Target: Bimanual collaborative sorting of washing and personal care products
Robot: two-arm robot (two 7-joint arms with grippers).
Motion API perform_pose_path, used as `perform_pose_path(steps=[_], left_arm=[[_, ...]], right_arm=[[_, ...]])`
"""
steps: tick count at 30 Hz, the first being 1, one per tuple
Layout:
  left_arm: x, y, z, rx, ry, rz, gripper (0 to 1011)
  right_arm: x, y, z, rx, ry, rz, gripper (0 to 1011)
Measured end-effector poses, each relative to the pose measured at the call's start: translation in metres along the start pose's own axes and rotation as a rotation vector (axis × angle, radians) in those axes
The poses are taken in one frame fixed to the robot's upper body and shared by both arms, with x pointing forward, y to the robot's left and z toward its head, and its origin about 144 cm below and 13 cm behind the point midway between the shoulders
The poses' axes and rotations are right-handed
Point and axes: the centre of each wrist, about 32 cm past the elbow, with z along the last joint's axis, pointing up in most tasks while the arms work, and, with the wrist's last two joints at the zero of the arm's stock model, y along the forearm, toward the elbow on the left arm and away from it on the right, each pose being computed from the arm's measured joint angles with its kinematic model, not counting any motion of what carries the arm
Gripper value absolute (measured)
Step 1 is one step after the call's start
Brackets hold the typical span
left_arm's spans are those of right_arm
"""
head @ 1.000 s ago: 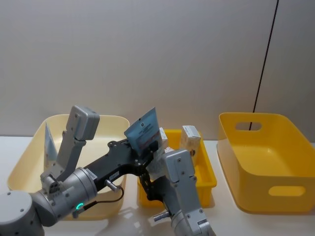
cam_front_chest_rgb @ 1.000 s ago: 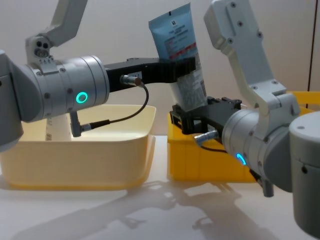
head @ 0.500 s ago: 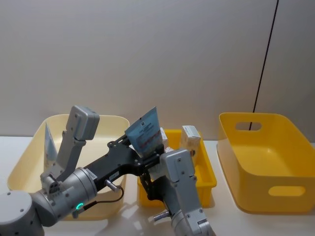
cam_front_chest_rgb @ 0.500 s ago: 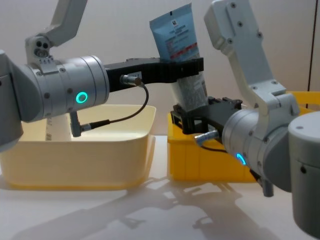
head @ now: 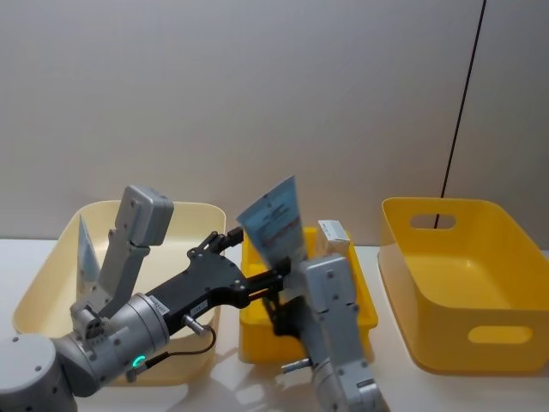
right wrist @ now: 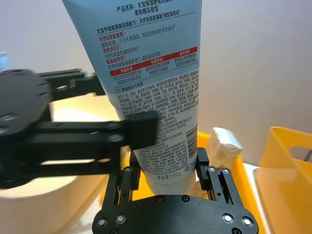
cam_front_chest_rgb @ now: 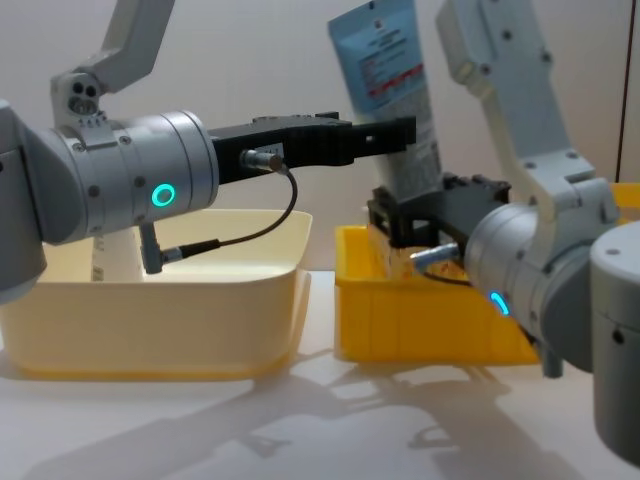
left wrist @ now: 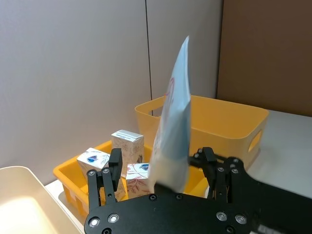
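Tube above middle bin, cartons inside it, left bin and right bin flanking

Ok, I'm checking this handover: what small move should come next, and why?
Probably draw the tube away to the right, out of the left gripper. Its jaws stand open on either side of the tube, while the right gripper is shut on the tube's white lower end, holding it over the small yellow bin. Clearing the left jaws first should avoid a knock.

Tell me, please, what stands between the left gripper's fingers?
The tall light-blue squeeze tube, touching neither finger in the left wrist view; the right gripper clamps its lower end.
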Motion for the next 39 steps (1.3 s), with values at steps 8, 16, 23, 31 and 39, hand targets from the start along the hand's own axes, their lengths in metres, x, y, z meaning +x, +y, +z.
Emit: perform_pose_path(steps=[8,16,23,31,39], left_arm=[[0.0,0.0,0.0,0.0,0.0,0.0,1002],[0.0,0.0,0.0,0.0,0.0,0.0,1002],[0.0,0.0,0.0,0.0,0.0,0.0,1002],[0.0,0.0,0.0,0.0,0.0,0.0,1002],[0.0,0.0,0.0,0.0,0.0,0.0,1002]], right_arm=[[0.015,0.005,0.001,0.055,-0.008,-0.111,658],[0.037,0.011,0.004,0.104,-0.015,-0.228,659],[0.061,0.018,0.008,0.145,-0.023,-0.343,658],[0.092,0.022,0.011,0.161,-0.038,-0.475,658],[0.112,0.021,0.012,0.119,-0.052,-0.556,658]])
